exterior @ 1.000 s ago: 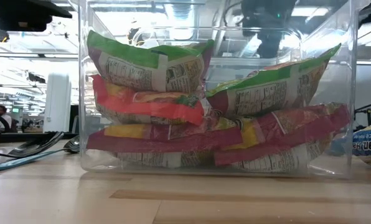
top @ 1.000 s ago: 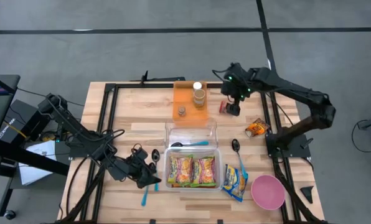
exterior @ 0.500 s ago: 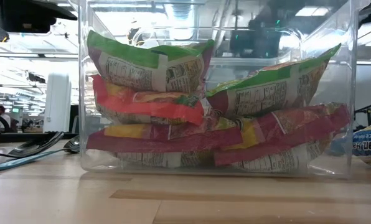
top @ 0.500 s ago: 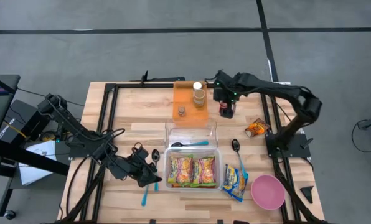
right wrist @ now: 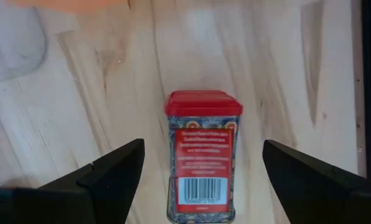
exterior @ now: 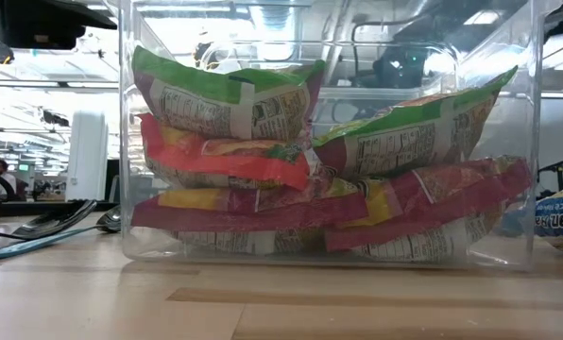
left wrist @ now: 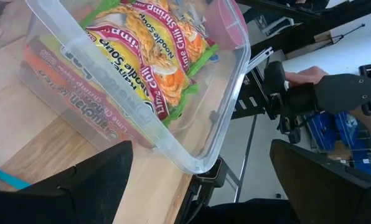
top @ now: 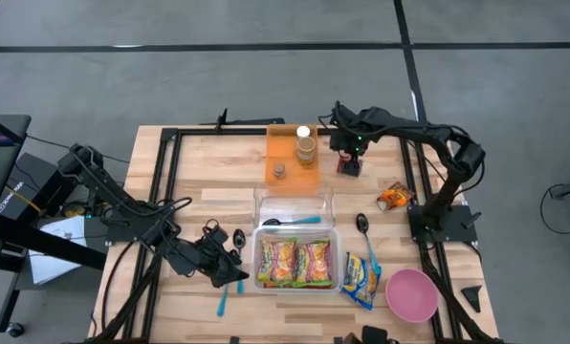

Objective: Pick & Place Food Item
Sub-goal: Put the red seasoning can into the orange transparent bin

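High view: I see the right gripper (top: 348,161) above the red tin (top: 347,167), just beside the orange tray (top: 292,178); the left gripper (top: 230,269) sits beside the clear noodle bin (top: 337,258). Right wrist view: fingers (right wrist: 114,171) spread wide, straddling the tin (right wrist: 203,155) without touching. Left wrist view: fingers (left wrist: 89,180) apart, holding nothing, bin (left wrist: 226,93) ahead.

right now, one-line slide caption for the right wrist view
Open right gripper hovers over a red-lidded tin on the wooden table.
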You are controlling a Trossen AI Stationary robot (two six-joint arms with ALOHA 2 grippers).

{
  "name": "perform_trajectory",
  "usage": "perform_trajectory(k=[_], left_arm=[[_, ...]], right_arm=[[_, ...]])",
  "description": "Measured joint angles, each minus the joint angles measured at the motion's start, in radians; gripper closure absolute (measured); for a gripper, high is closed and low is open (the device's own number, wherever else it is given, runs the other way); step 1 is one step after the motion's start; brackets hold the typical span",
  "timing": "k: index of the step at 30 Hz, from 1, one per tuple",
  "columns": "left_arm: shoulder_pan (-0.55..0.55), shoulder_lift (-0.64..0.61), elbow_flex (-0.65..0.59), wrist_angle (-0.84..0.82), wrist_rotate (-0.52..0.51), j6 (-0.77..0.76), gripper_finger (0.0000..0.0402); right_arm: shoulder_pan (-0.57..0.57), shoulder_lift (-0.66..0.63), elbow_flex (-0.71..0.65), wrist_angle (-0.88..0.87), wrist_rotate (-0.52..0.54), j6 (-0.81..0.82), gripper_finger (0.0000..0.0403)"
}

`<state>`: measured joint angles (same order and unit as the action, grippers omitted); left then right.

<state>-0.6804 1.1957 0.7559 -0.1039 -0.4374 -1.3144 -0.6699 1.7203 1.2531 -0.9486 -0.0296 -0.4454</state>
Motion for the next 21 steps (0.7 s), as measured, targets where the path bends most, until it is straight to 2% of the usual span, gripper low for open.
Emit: perform_trajectory(k=[11,21], left_arm=[[0.000,0.000,0.000,0.000,0.000,0.000,0.0028],[0.000,0.000,0.000,0.000,0.001,-0.002,0.0028]], right_arm=[[0.013,0.002,-0.001,0.059,-0.008,-0.006,0.0079],[0.014,0.003,-0.133,0.169,0.000,0.010,0.0080]])
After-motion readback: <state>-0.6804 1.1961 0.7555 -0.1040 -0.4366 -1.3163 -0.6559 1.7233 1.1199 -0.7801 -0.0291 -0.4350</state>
